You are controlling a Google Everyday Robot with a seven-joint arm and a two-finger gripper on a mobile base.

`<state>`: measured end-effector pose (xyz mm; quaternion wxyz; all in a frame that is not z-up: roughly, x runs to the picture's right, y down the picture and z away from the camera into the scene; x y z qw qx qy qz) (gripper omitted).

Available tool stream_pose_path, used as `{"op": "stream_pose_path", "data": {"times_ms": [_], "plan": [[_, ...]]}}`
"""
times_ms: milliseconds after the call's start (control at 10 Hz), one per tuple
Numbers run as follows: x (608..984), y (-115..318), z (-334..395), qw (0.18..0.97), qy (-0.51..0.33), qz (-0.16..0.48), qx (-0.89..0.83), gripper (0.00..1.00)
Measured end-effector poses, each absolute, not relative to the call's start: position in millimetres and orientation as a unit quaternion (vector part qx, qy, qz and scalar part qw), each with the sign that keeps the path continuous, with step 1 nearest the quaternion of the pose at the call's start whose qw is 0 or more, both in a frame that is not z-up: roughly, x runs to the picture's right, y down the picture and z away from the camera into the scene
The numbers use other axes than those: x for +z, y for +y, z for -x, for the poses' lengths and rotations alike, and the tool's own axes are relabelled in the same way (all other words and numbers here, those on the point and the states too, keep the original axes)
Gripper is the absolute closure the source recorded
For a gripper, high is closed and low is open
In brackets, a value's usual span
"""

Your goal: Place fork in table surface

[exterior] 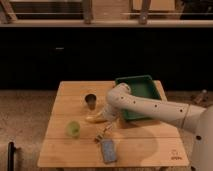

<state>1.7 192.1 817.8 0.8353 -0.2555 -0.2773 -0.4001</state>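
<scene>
The light wooden table surface [145,145] fills the lower middle of the camera view, with a small dark logo [174,155] at its near right corner. My white arm reaches in from the right and bends down over the table's middle. My gripper [105,130] hangs low over the wood, between the yellow oblong object [94,118] and the blue object [108,150]. A slim pale fork [101,135] shows at the gripper's tip, slanting down-left, close to or on the tabletop. I cannot tell whether it is held.
A green tray [142,82] sits at the far right of the table, partly behind my arm. A dark cup [91,101] stands left of the arm. A small green cup [73,128] stands near the left edge. Gravel floor surrounds the table.
</scene>
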Motion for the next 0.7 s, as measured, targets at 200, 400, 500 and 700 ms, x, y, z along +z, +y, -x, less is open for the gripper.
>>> {"op": "stream_pose_path", "data": {"times_ms": [200, 400, 500, 700], "plan": [[812, 189, -1, 0.836, -0.277, 0.248, -0.404, 0.2], [802, 182, -5, 0.839, -0.275, 0.237, -0.405, 0.2], [795, 178, -9, 0.839, -0.275, 0.233, -0.407, 0.2], [788, 175, -11, 0.834, -0.279, 0.23, -0.417, 0.2]]}}
